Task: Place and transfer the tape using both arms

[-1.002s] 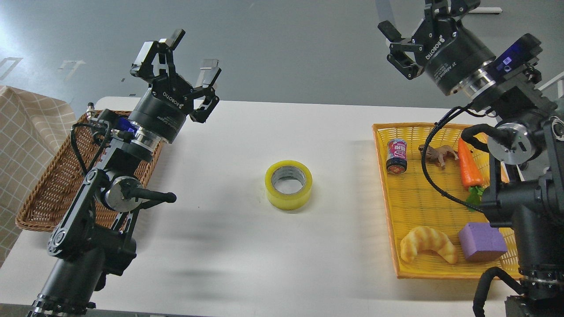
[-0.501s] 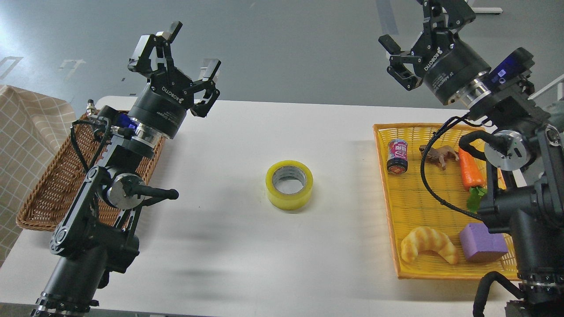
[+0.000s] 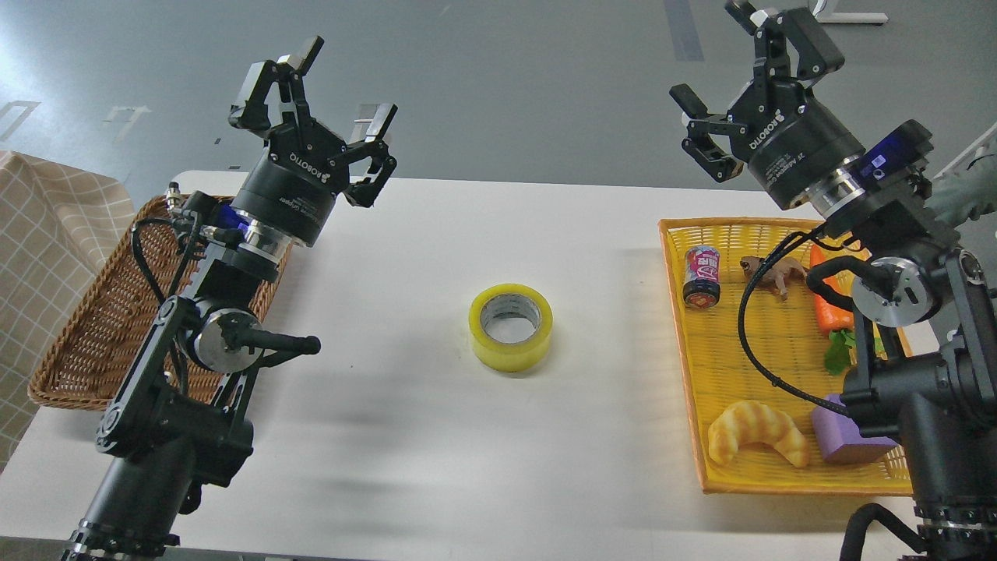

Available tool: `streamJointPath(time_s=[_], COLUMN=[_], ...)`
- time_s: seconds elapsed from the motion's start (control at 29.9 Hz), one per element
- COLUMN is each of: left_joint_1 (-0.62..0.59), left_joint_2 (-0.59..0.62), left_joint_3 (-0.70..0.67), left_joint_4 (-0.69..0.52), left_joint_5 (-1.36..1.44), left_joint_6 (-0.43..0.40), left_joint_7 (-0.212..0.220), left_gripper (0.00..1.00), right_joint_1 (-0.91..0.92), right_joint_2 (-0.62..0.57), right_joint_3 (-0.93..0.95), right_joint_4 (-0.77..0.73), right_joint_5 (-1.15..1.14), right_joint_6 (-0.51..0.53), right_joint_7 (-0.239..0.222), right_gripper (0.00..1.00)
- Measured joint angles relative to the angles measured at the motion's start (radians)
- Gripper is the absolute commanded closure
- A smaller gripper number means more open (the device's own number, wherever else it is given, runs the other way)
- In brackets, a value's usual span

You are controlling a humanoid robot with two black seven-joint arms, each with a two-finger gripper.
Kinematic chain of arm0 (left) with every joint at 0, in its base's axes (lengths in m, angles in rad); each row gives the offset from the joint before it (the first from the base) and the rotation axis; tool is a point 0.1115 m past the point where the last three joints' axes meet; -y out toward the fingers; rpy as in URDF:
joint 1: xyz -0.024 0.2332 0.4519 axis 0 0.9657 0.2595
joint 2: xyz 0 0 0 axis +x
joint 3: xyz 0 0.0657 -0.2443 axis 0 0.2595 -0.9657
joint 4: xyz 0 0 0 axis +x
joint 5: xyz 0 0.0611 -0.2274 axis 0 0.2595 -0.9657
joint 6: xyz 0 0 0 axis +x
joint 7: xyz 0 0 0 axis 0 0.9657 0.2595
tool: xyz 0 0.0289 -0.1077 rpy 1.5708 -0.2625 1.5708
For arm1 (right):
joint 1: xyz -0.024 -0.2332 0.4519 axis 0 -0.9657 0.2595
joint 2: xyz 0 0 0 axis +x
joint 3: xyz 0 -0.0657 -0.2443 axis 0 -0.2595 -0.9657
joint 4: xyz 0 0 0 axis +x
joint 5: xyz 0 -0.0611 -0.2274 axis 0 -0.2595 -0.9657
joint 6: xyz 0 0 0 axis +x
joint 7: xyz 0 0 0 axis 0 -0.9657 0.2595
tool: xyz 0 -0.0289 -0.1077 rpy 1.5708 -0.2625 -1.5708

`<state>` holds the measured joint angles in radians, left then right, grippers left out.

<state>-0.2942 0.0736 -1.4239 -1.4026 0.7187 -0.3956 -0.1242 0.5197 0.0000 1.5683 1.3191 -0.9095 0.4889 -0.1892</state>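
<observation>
The tape point(image 3: 510, 326), a wide yellow roll with a pale grey core, lies flat on the white table point(image 3: 483, 452) at its middle, touched by nothing. My left gripper point(image 3: 325, 92) is open and empty, raised above the table's far left, well left of the tape. My right gripper point(image 3: 736, 66) is open and empty, raised above the far right, over the back of the yellow tray point(image 3: 685, 374).
A brown wicker basket point(image 3: 74, 343) stands at the left under my left arm. The yellow tray holds a small can point(image 3: 701, 275), a toy animal point(image 3: 771, 273), a carrot point(image 3: 829, 308), a croissant point(image 3: 755, 442) and a purple block point(image 3: 845, 440). A checked cloth point(image 3: 43, 234) lies far left.
My right arm has come down a little, its gripper lower. My left gripper shifted slightly right. The tape has not moved.
</observation>
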Motion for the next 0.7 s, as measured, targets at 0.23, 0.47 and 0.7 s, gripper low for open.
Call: streamJointPath(time_s=[0.23, 0.47, 0.7], left_joint_1=[-0.003, -0.006, -0.021], left_joint_2=[-0.006, -0.005, -0.003], left_joint_3=[0.002, 0.024, 0.104], left_joint_4=[0.001, 0.001, 0.001], left_joint_5=[0.003, 0.011, 0.053], left_joint_6=[-0.003, 0.019, 0.048], left_joint_7=[0.000, 0.012, -0.002], left_gripper=[0.02, 0.02, 0.02], right_joint_1=[-0.002, 0.000, 0.001], right_joint_2=[0.000, 0.000, 0.000], right_joint_3=[-0.002, -0.003, -0.001], right_joint_4=[0.002, 0.004, 0.005], right_joint_5=[0.004, 0.004, 0.003], right_joint_6=[0.000, 0.000, 0.000], right_joint_7=[0.005, 0.052, 0.096], right_gripper=[0.00, 0.00, 0.01])
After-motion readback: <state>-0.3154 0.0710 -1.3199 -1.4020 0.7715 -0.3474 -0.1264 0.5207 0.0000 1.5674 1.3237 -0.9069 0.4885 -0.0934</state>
